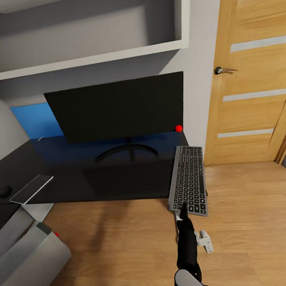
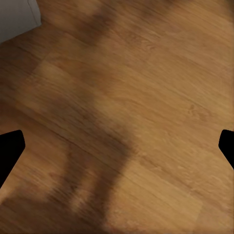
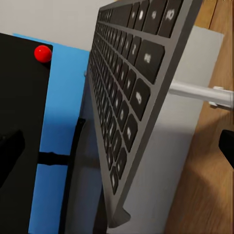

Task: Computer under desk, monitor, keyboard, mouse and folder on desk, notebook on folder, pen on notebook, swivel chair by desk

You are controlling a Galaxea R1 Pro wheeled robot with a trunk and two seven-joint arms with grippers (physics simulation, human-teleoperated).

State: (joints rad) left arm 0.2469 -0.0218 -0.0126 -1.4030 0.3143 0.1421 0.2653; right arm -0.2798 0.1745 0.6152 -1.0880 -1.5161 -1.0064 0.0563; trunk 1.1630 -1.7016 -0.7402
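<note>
The monitor [image 1: 118,109] stands on the black desk [image 1: 73,174], with the keyboard [image 1: 188,179] lying lengthwise at the desk's right front corner, its near end overhanging the edge. My right gripper [image 1: 183,211] is open just at that near end; in the right wrist view the keyboard [image 3: 122,112] fills the space ahead of the right gripper [image 3: 117,146], its fingertips [image 3: 9,151] spread wide. The mouse [image 1: 4,191] and a thin flat grey rectangle, apparently the notebook [image 1: 31,188], lie at the desk's left. The light grey computer [image 1: 29,271] stands on the floor at lower left. My left gripper [image 2: 117,146] hangs open over the floor.
A wooden door [image 1: 252,72] is to the right of the desk. A white shelf [image 1: 77,61] hangs above the monitor, and a blue wall panel [image 1: 35,119] sits behind it. A white desk leg [image 1: 204,240] stands under the keyboard corner. Wooden floor [image 1: 271,233] spreads at the front right.
</note>
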